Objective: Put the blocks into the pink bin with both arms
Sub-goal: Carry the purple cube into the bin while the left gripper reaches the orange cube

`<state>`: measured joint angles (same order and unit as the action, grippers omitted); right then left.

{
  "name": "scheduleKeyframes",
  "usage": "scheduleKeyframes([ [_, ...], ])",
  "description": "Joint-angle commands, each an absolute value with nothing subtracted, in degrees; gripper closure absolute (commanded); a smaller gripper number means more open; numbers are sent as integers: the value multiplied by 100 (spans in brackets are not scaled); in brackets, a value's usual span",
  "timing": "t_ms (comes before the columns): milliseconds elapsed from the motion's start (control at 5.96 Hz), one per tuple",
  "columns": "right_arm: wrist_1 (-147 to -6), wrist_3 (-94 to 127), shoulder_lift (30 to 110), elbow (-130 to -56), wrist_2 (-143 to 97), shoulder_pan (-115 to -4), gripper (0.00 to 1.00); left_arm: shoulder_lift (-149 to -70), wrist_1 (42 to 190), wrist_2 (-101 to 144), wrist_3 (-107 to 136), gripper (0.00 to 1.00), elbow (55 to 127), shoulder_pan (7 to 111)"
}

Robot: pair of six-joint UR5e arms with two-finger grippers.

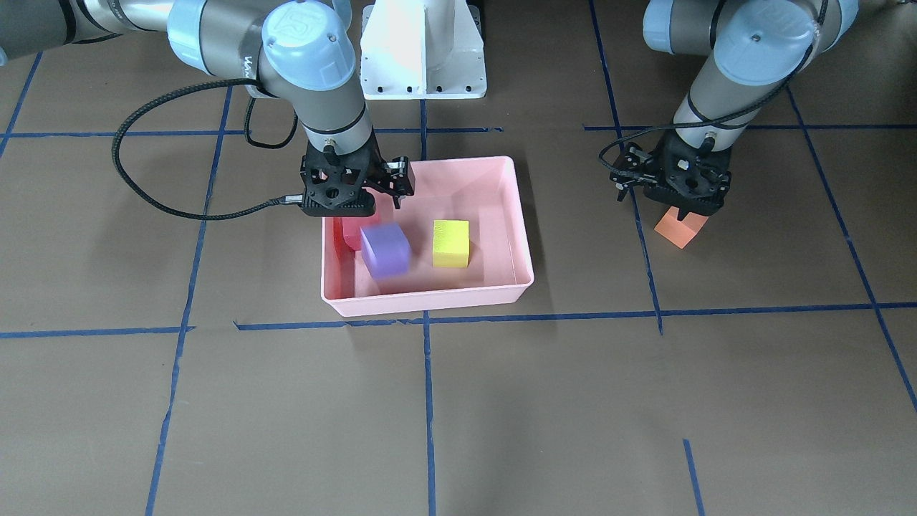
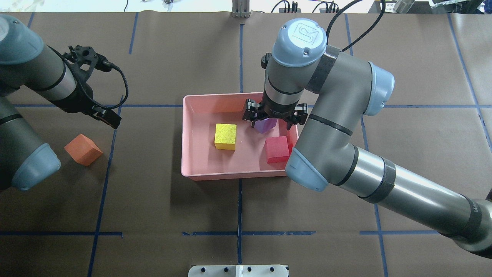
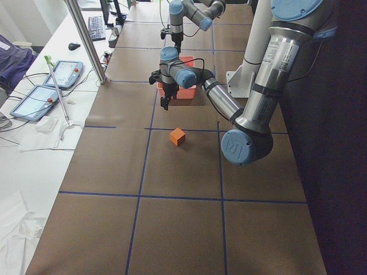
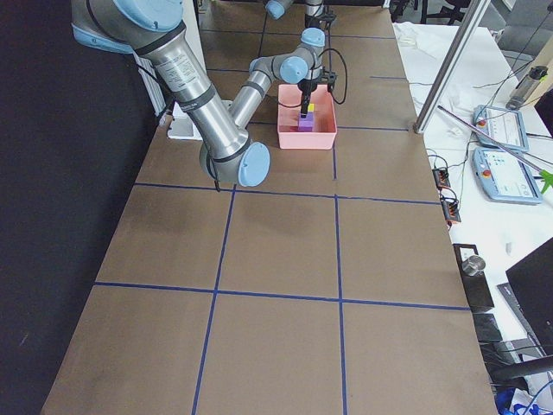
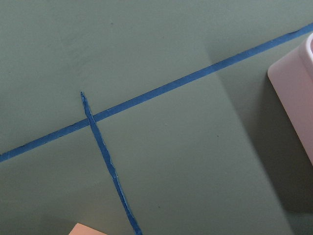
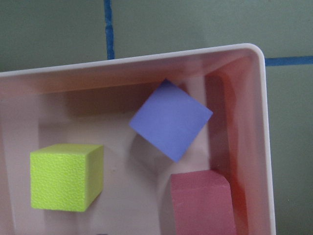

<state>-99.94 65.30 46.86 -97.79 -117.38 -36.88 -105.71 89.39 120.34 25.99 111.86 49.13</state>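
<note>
The pink bin (image 1: pixel 430 299) (image 2: pixel 230 176) holds the red block (image 1: pixel 351 233) (image 2: pixel 277 149), the purple block (image 1: pixel 385 249) (image 2: pixel 266 125) and the yellow-green block (image 1: pixel 450 244) (image 2: pixel 225 136). My right gripper (image 1: pixel 365 204) (image 2: pixel 275 119) hangs open over the bin's right end, just above the tilted purple block, and holds nothing. The orange block (image 1: pixel 680 229) (image 2: pixel 83 149) lies on the table to the left of the bin. My left gripper (image 1: pixel 684 213) (image 2: pixel 111 120) hovers near it, apart from it, looks open and is empty.
The white pedestal (image 1: pixel 423 50) stands behind the bin on the robot's side. Blue tape lines (image 2: pixel 240 233) cross the brown table. The left wrist view shows a bin corner (image 5: pixel 293 93) and bare table. A metal pole (image 3: pixel 86 40) and tablets stand off the far edge.
</note>
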Motion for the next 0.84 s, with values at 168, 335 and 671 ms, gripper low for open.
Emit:
scheduleKeyframes([
  [168, -10002, 5933, 5105, -10168, -11760, -3779, 0, -9285, 10798, 12041, 2162, 0, 11188, 4904],
  [335, -10002, 5933, 5159, -10186, -11751, -3779, 0, -9238, 10810, 12032, 2040, 0, 11128, 4896],
  [671, -10002, 5933, 5212, -10230, -11751, -3779, 0, -9263, 10811, 12015, 1529, 0, 10777, 4887],
])
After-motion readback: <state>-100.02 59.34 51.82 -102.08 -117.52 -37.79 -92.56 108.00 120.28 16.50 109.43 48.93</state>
